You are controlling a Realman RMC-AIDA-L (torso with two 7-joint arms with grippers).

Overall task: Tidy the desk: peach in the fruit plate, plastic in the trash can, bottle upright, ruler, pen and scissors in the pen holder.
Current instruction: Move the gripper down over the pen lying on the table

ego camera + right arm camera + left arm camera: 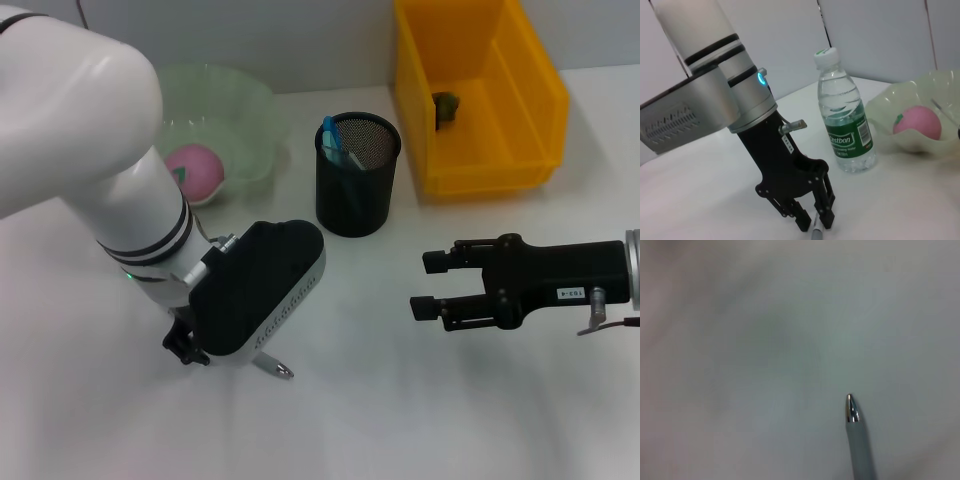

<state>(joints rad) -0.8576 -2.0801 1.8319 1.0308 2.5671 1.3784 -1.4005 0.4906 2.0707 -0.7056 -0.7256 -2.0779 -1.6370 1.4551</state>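
white desk (pixel 400 400), pale wall (pixel 790 40) behind

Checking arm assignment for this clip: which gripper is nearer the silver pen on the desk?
Left. The left gripper is down at the pen, fingers either side of it. The right gripper hovers open well off to the pen's right, in front of the yellow bin.

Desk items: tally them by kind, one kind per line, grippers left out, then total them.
Containers: 3 – fruit plate, pen holder, yellow bin
Fruit: 1 – peach
Bottles: 1 – water bottle
Loose stationery: 1 – pen at the left gripper
Total: 6, not counting contents of pen holder or bin.
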